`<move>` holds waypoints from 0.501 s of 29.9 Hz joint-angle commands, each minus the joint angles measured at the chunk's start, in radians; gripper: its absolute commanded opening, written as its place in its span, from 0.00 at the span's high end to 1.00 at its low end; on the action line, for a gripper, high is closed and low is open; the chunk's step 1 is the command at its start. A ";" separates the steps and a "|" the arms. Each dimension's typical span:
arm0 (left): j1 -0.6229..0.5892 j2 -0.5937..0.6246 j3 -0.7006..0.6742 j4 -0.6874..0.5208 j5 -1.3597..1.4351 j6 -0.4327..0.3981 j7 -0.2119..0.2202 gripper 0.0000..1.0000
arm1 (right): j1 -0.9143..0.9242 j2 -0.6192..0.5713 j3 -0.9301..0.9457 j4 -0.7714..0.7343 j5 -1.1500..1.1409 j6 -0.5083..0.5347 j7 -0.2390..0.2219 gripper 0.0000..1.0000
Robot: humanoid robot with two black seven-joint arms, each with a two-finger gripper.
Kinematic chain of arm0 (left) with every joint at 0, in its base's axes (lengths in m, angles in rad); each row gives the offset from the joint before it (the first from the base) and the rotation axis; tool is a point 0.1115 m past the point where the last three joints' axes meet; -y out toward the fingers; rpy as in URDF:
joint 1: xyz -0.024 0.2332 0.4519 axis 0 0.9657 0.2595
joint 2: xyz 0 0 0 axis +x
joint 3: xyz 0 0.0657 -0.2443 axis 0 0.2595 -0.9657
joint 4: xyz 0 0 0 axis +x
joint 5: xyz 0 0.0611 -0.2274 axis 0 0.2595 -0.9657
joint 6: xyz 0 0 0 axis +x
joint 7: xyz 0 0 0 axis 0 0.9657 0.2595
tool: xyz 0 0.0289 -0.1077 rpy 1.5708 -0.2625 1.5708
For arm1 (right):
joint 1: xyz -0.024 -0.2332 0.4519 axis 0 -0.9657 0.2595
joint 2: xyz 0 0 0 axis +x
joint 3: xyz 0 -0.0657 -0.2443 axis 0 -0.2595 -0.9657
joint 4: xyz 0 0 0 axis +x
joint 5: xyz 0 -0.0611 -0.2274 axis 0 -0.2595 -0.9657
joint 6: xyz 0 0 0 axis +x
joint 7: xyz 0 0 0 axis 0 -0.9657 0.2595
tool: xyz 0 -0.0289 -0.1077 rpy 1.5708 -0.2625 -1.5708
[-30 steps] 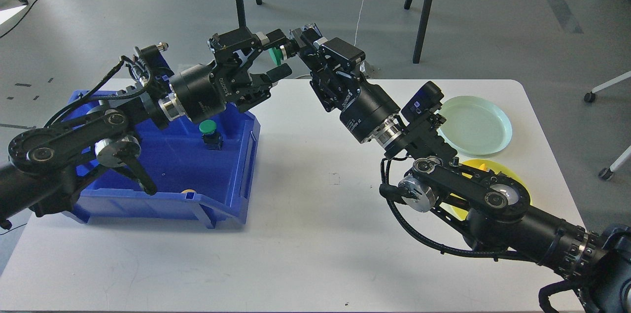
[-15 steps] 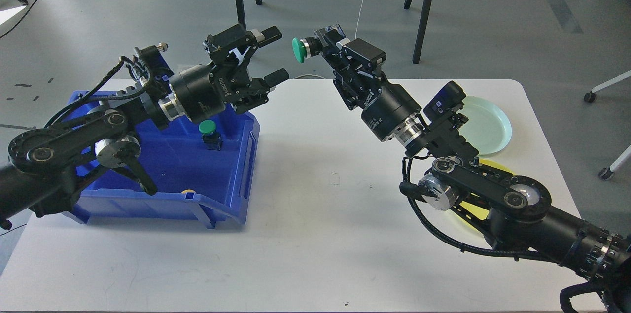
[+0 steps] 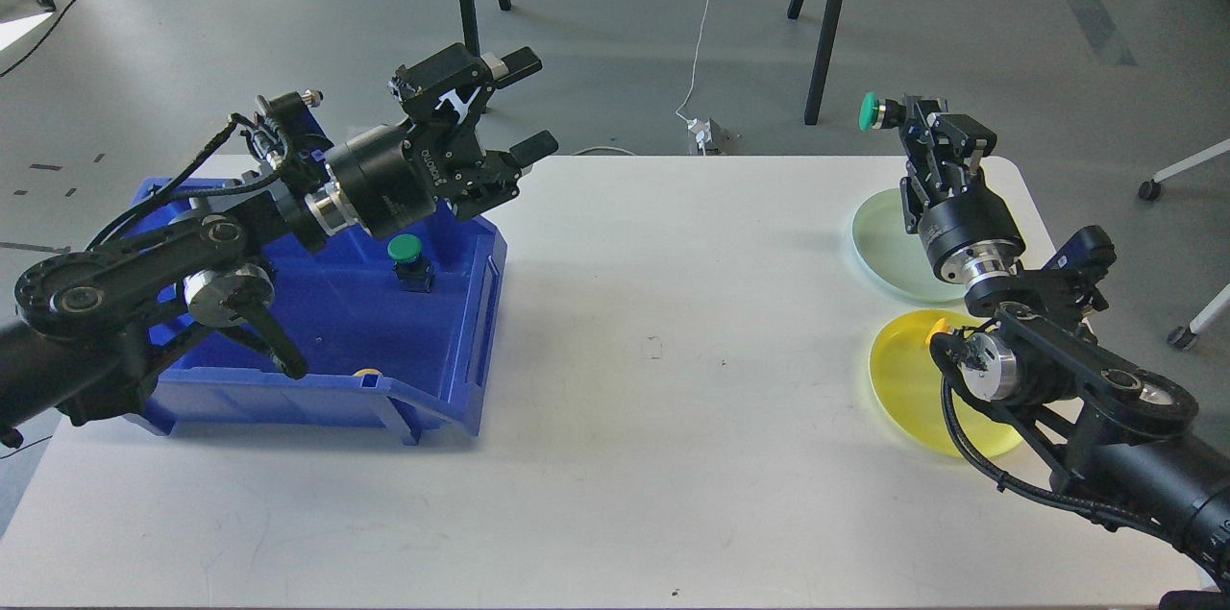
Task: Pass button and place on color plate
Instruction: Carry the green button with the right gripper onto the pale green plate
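My right gripper is shut on a green-capped button and holds it in the air above the far edge of the pale green plate. A yellow plate lies in front of the green one, partly hidden by my right arm, with a small yellow thing on it. My left gripper is open and empty, in the air above the far right corner of the blue bin. A second green button stands in the bin. A bit of a yellow button shows at the bin's front wall.
The white table carries the bin at the left and the two plates at the right. Black stand legs rise from the floor behind the table, with a white cable and plug near the far edge.
My right gripper has taken the green button from the left gripper and swung right with it, from mid-table to above the green plate. The left gripper has stayed open and in place.
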 commanded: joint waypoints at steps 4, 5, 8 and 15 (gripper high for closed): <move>0.000 0.000 0.000 0.000 0.000 0.000 0.000 0.05 | 0.029 0.093 -0.001 -0.244 0.072 -0.001 0.000 0.88; 0.000 0.000 0.000 0.000 -0.001 0.000 0.000 0.05 | 0.032 0.098 -0.001 -0.250 0.073 -0.003 0.000 0.88; 0.000 0.000 0.000 0.000 -0.001 0.000 0.000 0.05 | 0.038 0.113 0.011 -0.264 0.073 -0.006 0.000 0.88; 0.001 0.000 0.000 0.000 -0.001 0.000 0.000 0.05 | 0.075 0.153 0.019 -0.345 0.119 -0.021 0.000 0.86</move>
